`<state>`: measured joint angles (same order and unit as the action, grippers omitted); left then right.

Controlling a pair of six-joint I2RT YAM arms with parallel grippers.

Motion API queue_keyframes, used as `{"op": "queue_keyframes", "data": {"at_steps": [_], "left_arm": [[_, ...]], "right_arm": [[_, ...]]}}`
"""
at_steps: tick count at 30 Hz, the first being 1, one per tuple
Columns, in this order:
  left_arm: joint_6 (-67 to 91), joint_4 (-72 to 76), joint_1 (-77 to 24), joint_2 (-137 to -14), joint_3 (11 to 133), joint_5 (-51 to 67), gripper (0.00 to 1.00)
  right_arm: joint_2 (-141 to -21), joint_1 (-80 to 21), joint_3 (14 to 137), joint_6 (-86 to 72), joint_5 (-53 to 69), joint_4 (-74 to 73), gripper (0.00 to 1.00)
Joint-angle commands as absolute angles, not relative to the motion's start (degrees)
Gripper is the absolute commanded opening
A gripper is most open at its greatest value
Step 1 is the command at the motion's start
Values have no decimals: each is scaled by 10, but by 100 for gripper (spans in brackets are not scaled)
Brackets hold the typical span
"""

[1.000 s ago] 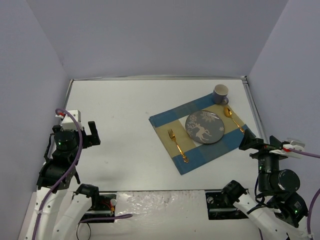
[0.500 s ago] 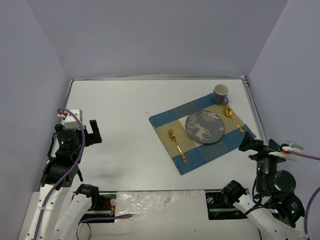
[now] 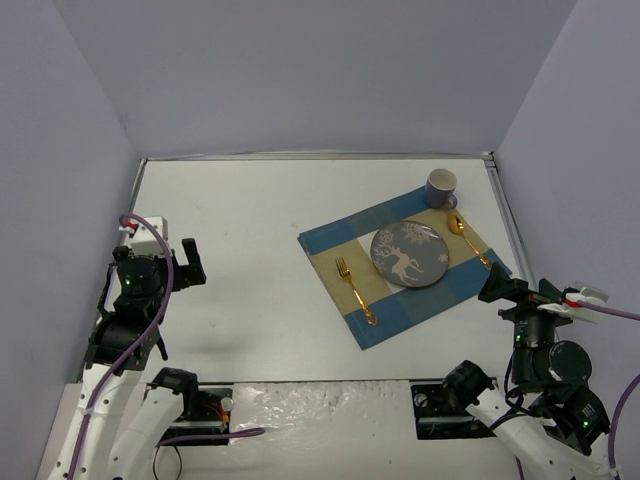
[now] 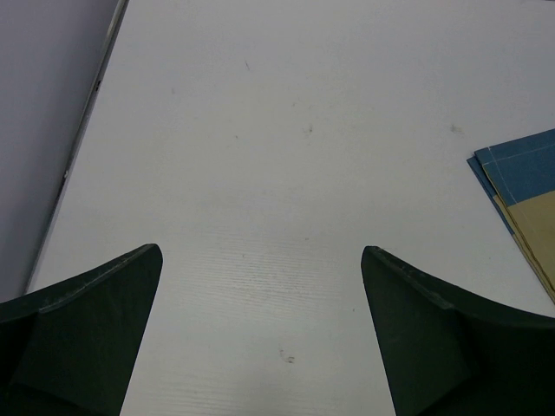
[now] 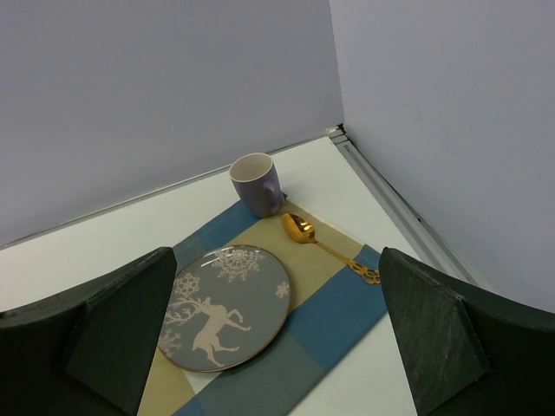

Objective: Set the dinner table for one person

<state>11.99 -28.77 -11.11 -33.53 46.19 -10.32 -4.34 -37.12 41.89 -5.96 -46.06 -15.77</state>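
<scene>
- 1 white desk (image 3: 250, 230) fills the floor between the walls and lies under everything.
- 1 checked placemat (image 3: 335, 245) lies skewed on its right half.
- On the mat are 1 deer plate (image 3: 410, 256) in the middle, 1 gold fork (image 3: 355, 290) to its left and 1 gold spoon (image 3: 467, 238) to its right.
- 1 purple mug (image 3: 441, 187) stands upright at the mat's far corner.
- There are 2 claws. The left claw (image 4: 260, 251) is spread wide over bare desk, and the right claw (image 5: 277, 251) is spread wide facing the plate. Both hold nothing.

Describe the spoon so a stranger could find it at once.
On the white table lies a blue placemat with a grey reindeer plate. The spoon lies right of the plate, near the mug. Gold like the fork, it alone has a rounded bowl.
</scene>
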Motion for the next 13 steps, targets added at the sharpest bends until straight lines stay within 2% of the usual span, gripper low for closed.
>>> {"op": "queue_keyframes", "data": {"at_steps": [1, 13], "left_arm": [[120, -242, -106, -344, 469, -96, 97], [123, -243, -106, -347, 469, -87, 97]], "right_arm": [[-61, -372, 431, -56, -458, -126, 100], [-79, -372, 437, -50, -443, -125, 100]]}}
